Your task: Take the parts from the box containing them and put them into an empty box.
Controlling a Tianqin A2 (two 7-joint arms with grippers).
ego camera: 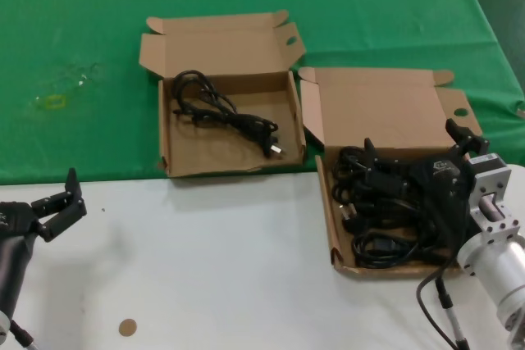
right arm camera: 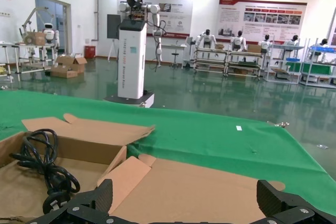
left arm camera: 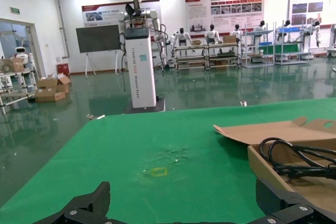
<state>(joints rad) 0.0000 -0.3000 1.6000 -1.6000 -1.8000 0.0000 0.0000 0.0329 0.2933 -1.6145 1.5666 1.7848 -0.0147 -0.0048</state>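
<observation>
The right gripper point(ego camera: 414, 161) hangs wide open over the parts point(ego camera: 385, 206); the left gripper point(ego camera: 59, 202), also wide, waits at the bench point(ego camera: 230, 268) edge.

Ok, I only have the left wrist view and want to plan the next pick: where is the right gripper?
Observer: The right gripper is low over the pile of cords in the right box.
Operator: And the box I can see?
Observer: That left box holds just one cord.
Operator: Where is my own arm?
Observer: The left gripper hangs over the white table, short of both boxes.
</observation>
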